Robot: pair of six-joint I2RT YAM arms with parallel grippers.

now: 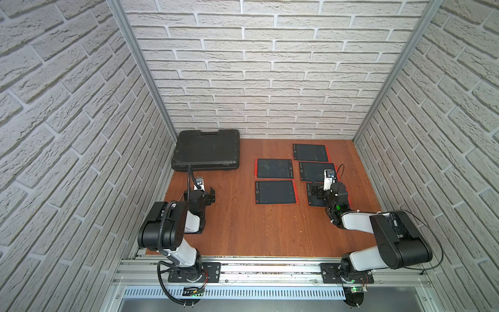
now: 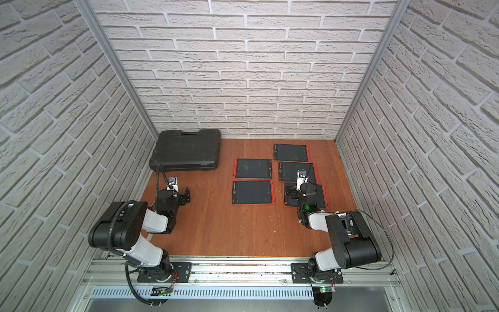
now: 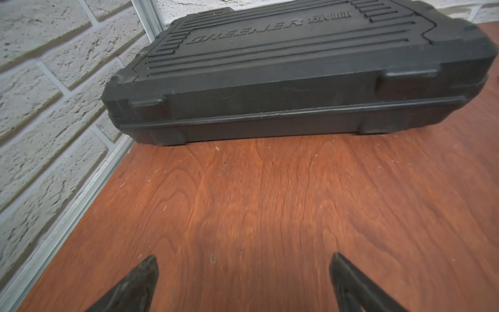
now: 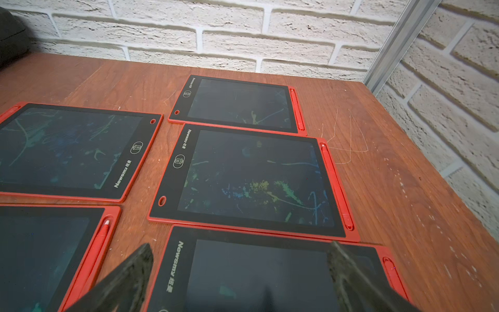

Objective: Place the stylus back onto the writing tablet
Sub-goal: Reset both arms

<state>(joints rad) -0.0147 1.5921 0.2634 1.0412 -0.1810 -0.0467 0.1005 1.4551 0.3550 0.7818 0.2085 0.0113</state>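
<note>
Several red-framed writing tablets lie on the wooden table [image 1: 243, 229]. My right gripper [image 4: 240, 245] hangs open just above the nearest right-hand tablet [image 4: 256, 270], with nothing between its fingers; in a top view it [image 1: 315, 190] covers that tablet's [image 1: 313, 202] middle. A red stylus [image 4: 336, 186] lies in the side slot of the tablet behind it [image 4: 251, 178], and another stylus [image 4: 100, 240] lies in the slot of the tablet to the left. I see no loose stylus. My left gripper [image 3: 243, 258] is open and empty over bare wood, far left [image 1: 212, 194].
A black plastic case [image 1: 206, 150] lies at the back left corner, right in front of my left gripper [image 3: 270, 67]. Brick-pattern walls close the table on three sides. Bare wood stretches between the arms along the front.
</note>
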